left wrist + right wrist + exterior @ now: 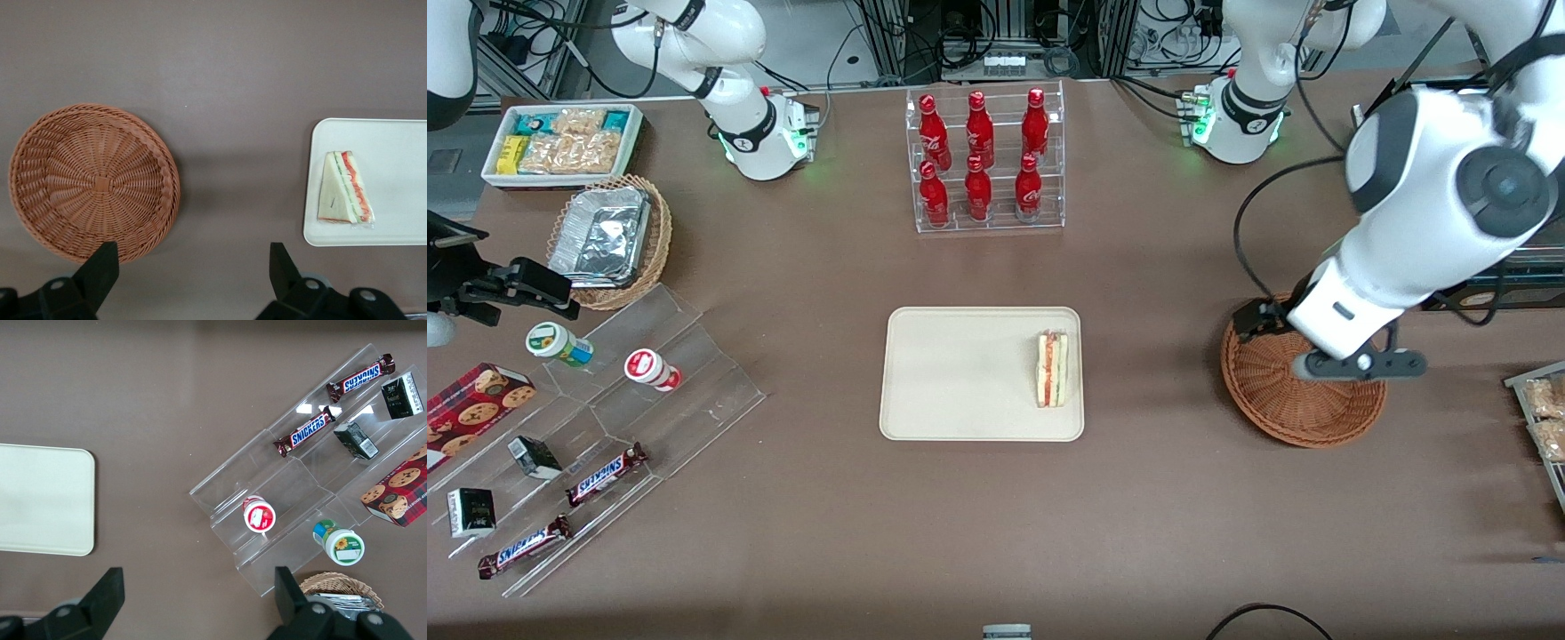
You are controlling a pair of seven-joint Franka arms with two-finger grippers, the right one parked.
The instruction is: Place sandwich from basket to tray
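The sandwich (pixel 1052 369) (pixel 343 188), a white wedge with red and green filling, lies on the cream tray (pixel 960 373) (pixel 400 140) (pixel 40 500) near the tray's short edge that faces the basket. The reddish-brown wicker basket (pixel 1303 409) (pixel 93 180) stands empty on the table toward the working arm's end. My left gripper (pixel 1352 364) (pixel 192 252) hangs open above the basket's rim, well above the table. Only bare table shows between its fingers, and it holds nothing. The arm hides part of the basket in the front view.
A clear rack of red bottles (pixel 985 160) stands farther from the front camera than the tray. Toward the parked arm's end are a stepped acrylic display with snacks (pixel 605 427), a tan basket with foil containers (pixel 609 236) and a white snack bin (pixel 560 142).
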